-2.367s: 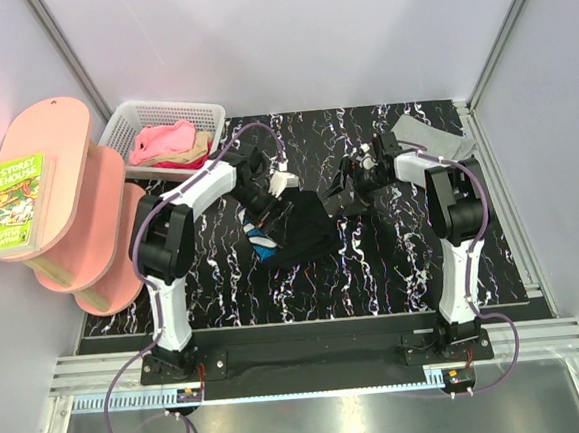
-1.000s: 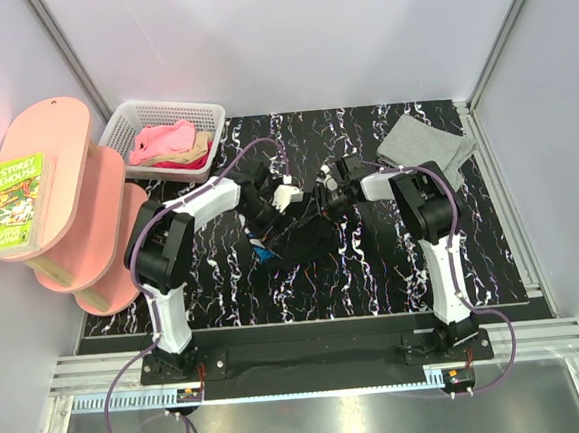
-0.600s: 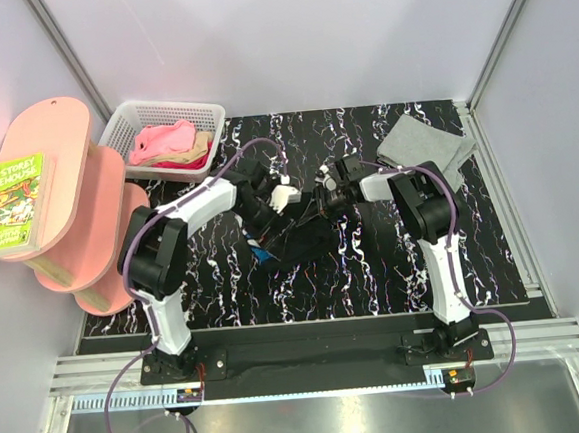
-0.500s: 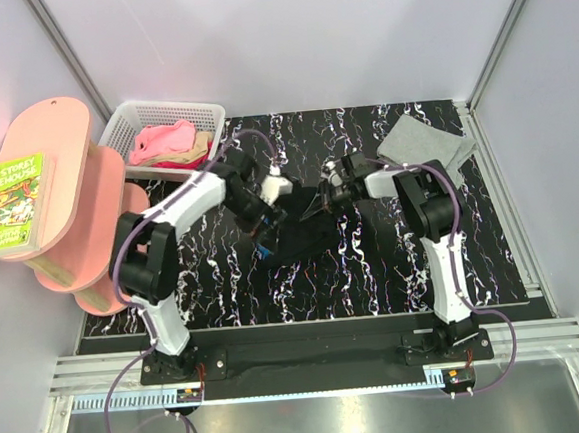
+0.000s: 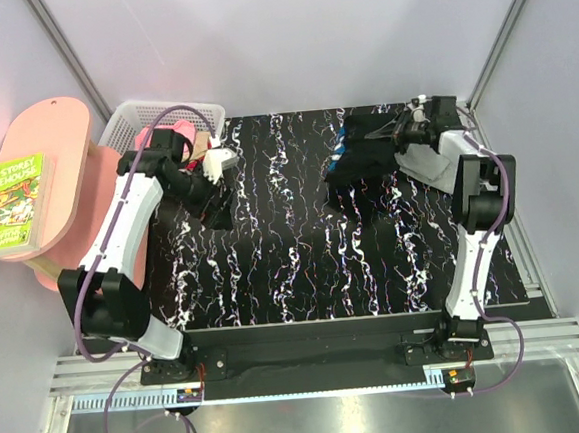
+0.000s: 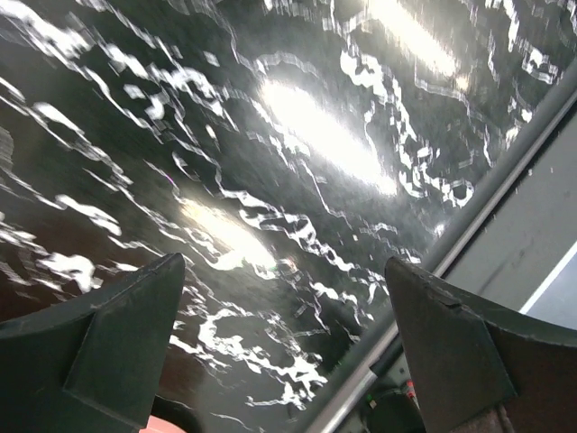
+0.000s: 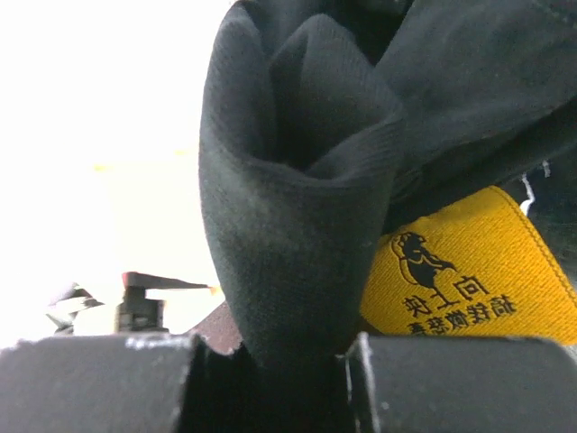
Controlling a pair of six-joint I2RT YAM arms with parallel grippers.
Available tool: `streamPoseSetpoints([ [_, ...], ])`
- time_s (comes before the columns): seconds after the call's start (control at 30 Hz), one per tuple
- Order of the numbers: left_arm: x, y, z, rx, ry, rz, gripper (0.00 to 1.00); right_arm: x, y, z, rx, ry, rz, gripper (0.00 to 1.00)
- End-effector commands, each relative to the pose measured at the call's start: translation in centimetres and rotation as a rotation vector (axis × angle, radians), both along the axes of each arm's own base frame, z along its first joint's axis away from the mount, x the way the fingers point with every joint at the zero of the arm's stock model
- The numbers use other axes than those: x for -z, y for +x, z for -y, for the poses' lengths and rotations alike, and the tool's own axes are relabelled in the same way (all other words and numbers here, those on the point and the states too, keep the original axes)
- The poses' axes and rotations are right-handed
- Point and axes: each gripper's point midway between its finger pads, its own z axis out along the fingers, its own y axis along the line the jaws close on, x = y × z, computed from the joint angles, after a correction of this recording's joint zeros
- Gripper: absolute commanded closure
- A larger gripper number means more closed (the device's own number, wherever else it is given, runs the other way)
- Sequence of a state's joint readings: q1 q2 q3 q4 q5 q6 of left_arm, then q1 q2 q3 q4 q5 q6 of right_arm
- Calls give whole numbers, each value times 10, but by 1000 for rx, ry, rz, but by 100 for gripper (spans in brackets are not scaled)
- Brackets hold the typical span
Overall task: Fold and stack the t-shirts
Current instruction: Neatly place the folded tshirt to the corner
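A black t-shirt hangs bunched at the back right of the table, and my right gripper is shut on a fold of it. The right wrist view shows that black cloth pinched between the fingers, with a yellow label beside it. Part of a folded light grey t-shirt lies under that arm. My left gripper stands open over the marbled table near the basket, with nothing between its fingers. Pink t-shirts lie in the basket.
A white basket stands at the back left corner, partly covered by my left arm. A pink tiered shelf with a green book stands to the left of the table. Walls close in the back and right edges.
My right gripper has closed on the black t-shirt and carried it from the table's middle to the back right. My left arm has swung away left toward the basket.
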State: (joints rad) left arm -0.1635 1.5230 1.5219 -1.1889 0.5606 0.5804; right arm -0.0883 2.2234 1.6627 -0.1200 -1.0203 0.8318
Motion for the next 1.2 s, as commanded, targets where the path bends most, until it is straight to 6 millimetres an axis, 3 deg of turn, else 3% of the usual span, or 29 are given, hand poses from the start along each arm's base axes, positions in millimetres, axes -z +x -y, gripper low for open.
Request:
streamPoseSetpoints([
  [0.0, 22, -9, -8, 4, -11, -82, 1, -67, 6, 20, -17, 61, 108, 100],
  [0.2, 28, -9, -9, 2, -14, -98, 1, -85, 22, 76, 78, 75, 131, 100],
  [0.43, 30, -5, -13, -10, -2, -95, 1, -92, 20, 139, 180, 81, 135, 100],
  [0.6, 26, -3, -11, -11, -9, -90, 1, -70, 7, 163, 245, 54, 84, 100],
  [0.77, 24, 0, -12, -7, -6, -79, 1, -27, -13, 171, 275, -13, -45, 99],
  [0.83, 24, 0, -11, -3, -8, -79, 1, -5, -23, 170, 281, -30, -142, 89],
  [0.87, 23, 2, -11, -3, -9, -74, 1, 7, -26, 174, 289, -83, -157, 68],
  [0.9, 22, 2, -11, -1, -12, -73, 1, 18, -36, 173, 291, -100, -234, 53],
  [0.93, 20, 3, -10, 4, -15, -65, 1, 23, -39, 176, 298, -138, -255, 29],
  [1.0, 19, 3, -9, 7, -21, -62, 1, 35, -52, 184, 325, -241, -326, 1],
  [1.03, 19, 3, -9, 9, -21, -63, 1, 27, -53, 190, 347, -290, -326, 0],
  [1.1, 19, 3, -8, 12, -26, -64, 1, 30, -67, 211, 420, -452, -407, 0],
  [1.13, 21, 2, -8, 15, -27, -69, 1, 10, -67, 223, 463, -518, -383, 1],
  [1.17, 22, 1, -8, 17, -30, -72, 1, 8, -72, 244, 533, -634, -415, 0],
])
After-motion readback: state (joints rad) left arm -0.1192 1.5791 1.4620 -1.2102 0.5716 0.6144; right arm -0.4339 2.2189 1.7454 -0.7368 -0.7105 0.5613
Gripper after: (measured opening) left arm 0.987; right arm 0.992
